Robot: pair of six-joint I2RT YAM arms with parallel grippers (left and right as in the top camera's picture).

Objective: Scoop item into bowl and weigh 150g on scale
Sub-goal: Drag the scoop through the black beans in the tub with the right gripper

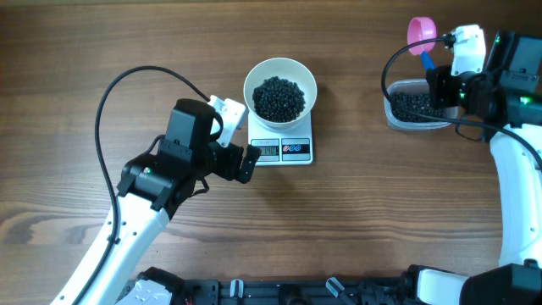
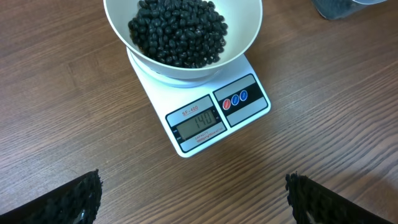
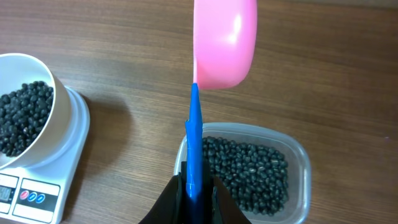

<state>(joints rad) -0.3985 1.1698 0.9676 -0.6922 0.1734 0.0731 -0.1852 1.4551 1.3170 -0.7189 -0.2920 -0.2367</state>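
The white bowl (image 1: pixel 280 61) stands on the scale (image 1: pixel 296 150), holding a heap of black beans, the item (image 1: pixel 279 97). In the left wrist view the bowl (image 2: pixel 245 37) and the beans (image 2: pixel 177 31) sit above the scale (image 2: pixel 249 106), whose display reads 140. My left gripper (image 1: pixel 241 140) hangs open just left of the scale, its fingertips (image 2: pixel 87 193) wide apart over bare wood. My right gripper (image 3: pixel 195 193) is shut on the blue handle of the pink scoop (image 3: pixel 225 43), held above the clear tub's far rim. No beans show on the scoop (image 1: pixel 421 32).
The clear plastic tub (image 3: pixel 292 155) with more black beans (image 3: pixel 249 171) stands at the right, under my right gripper (image 1: pixel 436 76). The bowl (image 3: pixel 46 134) and scale (image 3: pixel 71 143) lie to its left, with bare wooden table between them.
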